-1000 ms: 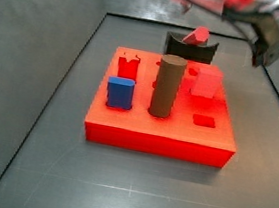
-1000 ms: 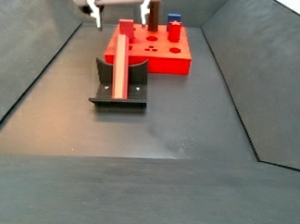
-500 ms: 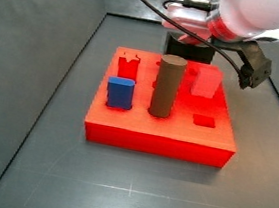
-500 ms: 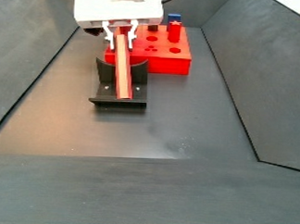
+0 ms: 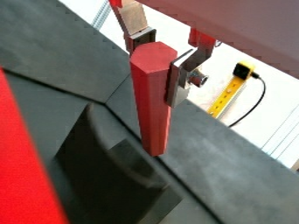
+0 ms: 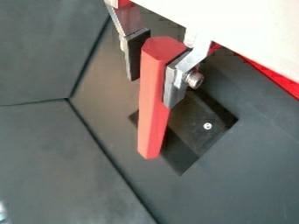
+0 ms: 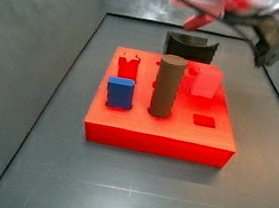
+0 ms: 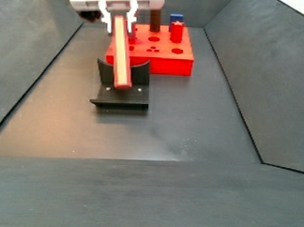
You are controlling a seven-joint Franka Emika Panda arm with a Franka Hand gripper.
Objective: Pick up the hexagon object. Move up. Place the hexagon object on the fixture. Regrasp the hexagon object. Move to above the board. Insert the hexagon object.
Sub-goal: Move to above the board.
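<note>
We find the tool [image 5: 162,54] pinching the hexagon object [image 5: 151,98] at its upper end, long axis hanging down toward the fixture [image 6: 184,133] directly beneath.

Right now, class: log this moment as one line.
gripper: shut on hexagon object | position: above fixture | board: hole empty

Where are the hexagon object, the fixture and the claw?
hexagon object [image 6: 149,105]: wrist view, middle of the bar.
fixture [image 8: 122,96]: side view, base plate.
claw [image 5: 159,51]: wrist view, between fingertips, shut on the bar.
</note>
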